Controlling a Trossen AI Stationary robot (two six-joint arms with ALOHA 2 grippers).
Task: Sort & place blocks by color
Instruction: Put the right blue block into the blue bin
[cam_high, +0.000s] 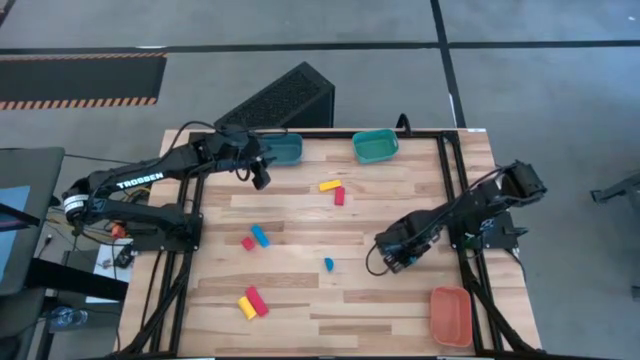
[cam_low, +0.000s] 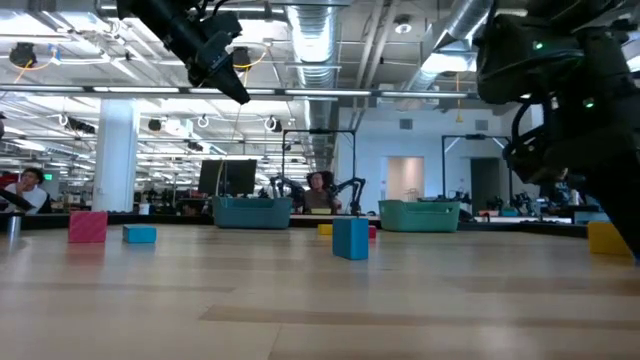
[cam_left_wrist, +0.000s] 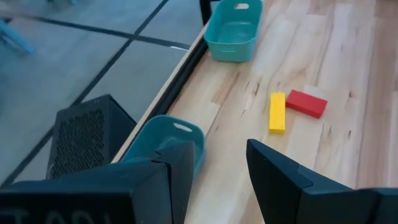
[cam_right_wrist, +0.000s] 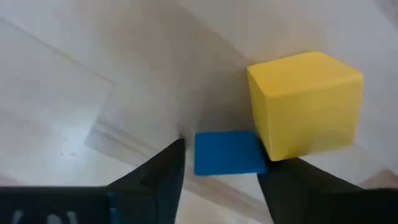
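While the wooden table (cam_high: 300, 300) fills most of our overhead view, we see a blue bin (cam_high: 283, 149) and a teal bin (cam_high: 375, 146) at its far edge and an orange bin (cam_high: 451, 314) at the near right corner, each looking empty. Beyond lies an open hall with seated people. Our right gripper (cam_right_wrist: 217, 168) stands low, fingers parted around a small blue block (cam_right_wrist: 227, 152), a yellow block (cam_right_wrist: 305, 102) just beside it. Our left gripper (cam_left_wrist: 214, 165) hangs partly open, empty, near the blue bin; red, yellow and blue blocks lie scattered mid-table.
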